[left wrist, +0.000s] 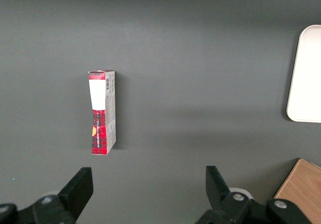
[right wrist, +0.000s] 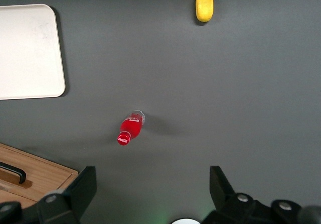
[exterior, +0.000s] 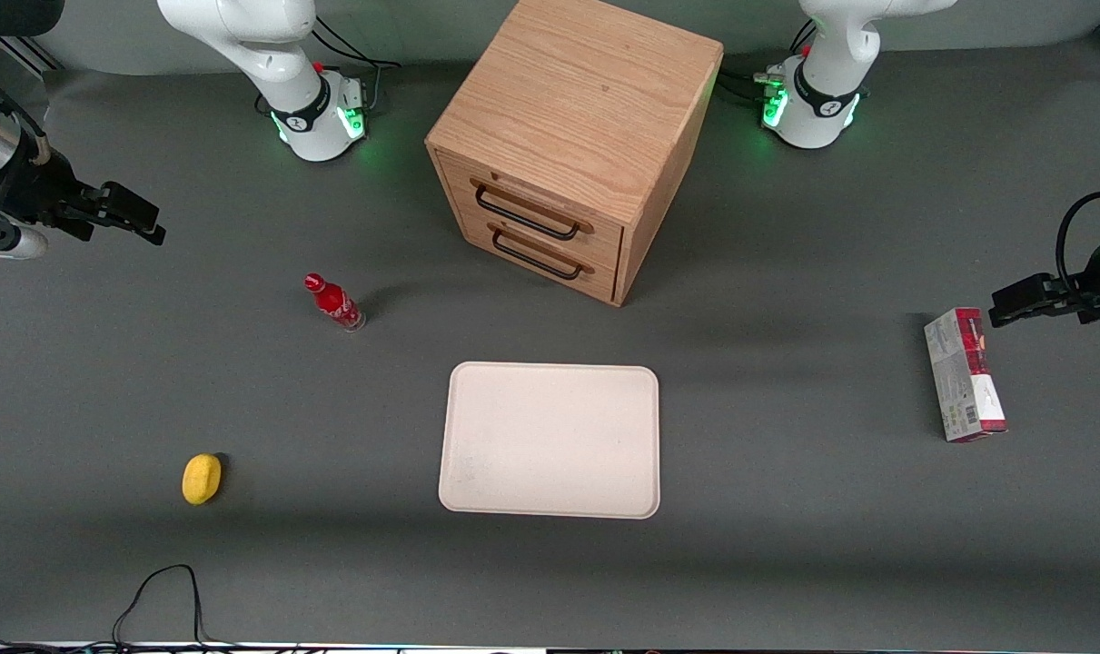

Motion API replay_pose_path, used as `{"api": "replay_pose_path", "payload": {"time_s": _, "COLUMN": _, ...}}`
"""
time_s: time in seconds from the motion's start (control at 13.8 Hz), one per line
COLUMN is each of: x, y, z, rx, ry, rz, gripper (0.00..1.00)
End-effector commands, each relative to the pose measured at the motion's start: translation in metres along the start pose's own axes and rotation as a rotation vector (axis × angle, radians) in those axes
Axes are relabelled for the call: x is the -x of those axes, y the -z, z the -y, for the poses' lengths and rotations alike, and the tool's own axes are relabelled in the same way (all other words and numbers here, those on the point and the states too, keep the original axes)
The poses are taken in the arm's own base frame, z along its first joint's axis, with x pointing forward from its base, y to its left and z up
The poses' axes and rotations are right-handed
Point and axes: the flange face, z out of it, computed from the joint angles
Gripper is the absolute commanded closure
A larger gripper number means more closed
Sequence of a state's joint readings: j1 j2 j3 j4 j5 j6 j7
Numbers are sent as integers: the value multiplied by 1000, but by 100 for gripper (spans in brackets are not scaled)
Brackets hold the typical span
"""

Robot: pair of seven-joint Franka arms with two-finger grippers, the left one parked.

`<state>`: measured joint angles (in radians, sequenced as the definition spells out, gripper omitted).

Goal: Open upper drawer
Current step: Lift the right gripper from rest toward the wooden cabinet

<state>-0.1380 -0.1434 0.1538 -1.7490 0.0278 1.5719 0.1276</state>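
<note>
Meanwhile, the working arm's gripper [exterior: 154,229] hangs high above the table [exterior: 786,545] at its own end, fingers [right wrist: 80,189] spread wide and holding nothing. The upper drawer [exterior: 536,207] sits flush and closed in the oak cabinet [exterior: 575,109], its black wire handle [exterior: 524,214] just above the lower drawer [exterior: 542,256]. A red bottle [exterior: 334,302] stands between gripper and cabinet. Nearer the front camera lie a cream tray [exterior: 550,440] and a lemon [exterior: 202,478]; a red-and-white carton [exterior: 964,374] rests toward the parked arm's end.
</note>
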Motion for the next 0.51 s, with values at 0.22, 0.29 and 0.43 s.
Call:
{"api": "replay_pose_path", "payload": {"time_s": 0.22, "x": -10, "y": 0, "z": 11, "rx": -19, "ry": 30, "rz": -2, "gripper": 0}}
{"api": "replay_pose_path", "payload": {"time_s": 0.29, "x": -16, "y": 0, "z": 22, "rx": -25, "ry": 51, "rz": -3, "gripper": 0}}
{"api": "replay_pose_path", "payload": {"time_s": 0.43, "x": -15, "y": 6, "z": 80, "rx": -28, "ry": 140, "rz": -13, "gripper": 0}}
